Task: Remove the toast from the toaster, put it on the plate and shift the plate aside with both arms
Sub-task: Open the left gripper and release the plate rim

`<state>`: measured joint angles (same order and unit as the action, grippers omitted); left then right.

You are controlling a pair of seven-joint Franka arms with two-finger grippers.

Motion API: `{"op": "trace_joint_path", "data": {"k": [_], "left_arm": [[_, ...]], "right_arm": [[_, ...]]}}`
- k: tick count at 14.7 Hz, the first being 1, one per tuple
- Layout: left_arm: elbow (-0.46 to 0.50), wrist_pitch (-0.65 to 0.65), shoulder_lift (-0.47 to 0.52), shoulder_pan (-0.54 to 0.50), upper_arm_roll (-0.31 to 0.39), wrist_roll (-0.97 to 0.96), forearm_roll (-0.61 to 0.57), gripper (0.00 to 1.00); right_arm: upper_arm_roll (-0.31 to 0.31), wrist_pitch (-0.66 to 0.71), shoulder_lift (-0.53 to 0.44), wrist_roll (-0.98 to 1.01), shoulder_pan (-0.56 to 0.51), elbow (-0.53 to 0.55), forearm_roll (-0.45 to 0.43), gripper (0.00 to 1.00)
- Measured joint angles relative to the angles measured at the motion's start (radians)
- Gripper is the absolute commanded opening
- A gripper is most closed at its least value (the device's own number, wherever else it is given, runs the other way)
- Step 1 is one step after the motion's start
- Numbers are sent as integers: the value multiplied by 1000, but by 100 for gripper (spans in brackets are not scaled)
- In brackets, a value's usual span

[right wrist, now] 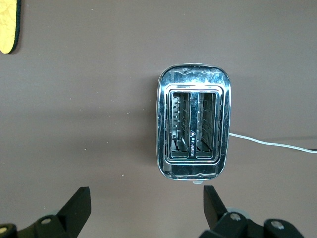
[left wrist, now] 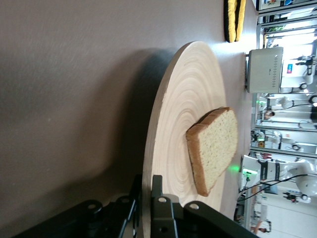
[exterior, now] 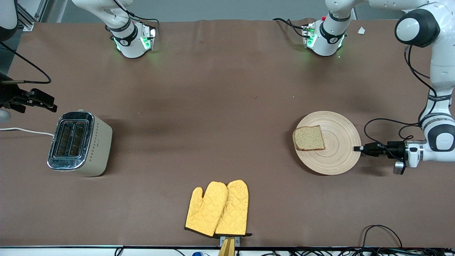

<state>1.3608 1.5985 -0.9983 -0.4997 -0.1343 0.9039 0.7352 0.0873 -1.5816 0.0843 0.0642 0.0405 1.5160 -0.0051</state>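
Yellow oven mitts (exterior: 217,208) lay nearest the camera, untouched. Toast (exterior: 309,138) was already out and lay flat on the plate (exterior: 337,156), toward the rim away from the left gripper (exterior: 357,149), which was clamped on the plate's edge at the left arm's end of the table. Toaster (exterior: 80,143) stood below the right gripper (right wrist: 144,205), both slots empty; that gripper hung wide open, holding nothing, waiting. Left to do, by my judgement: letting go of the plate and drawing the left arm back.

Brown table (exterior: 220,117): toaster (exterior: 80,143), plate (exterior: 328,143) (maybe tilted), mitts (exterior: 217,208).
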Motion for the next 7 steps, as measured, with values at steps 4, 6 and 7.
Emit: {"op": "trace_joint_path", "data": {"k": [4, 6, 7], "left_arm": [[-33, -2, -2, 4, -5, -15, -25, 100], [-111, -3, 4, 18, -8, -42, -150, 100], [-161, -4, 15, 38, -12, -69, -216, 100]], "right_arm": [[0, 1, 0, 0, 0, 0, 0, 100], [0, 2, 0, 0, 0, 0, 0, 100], [0, 3, 0, 0, 0, 0, 0, 100]]}}
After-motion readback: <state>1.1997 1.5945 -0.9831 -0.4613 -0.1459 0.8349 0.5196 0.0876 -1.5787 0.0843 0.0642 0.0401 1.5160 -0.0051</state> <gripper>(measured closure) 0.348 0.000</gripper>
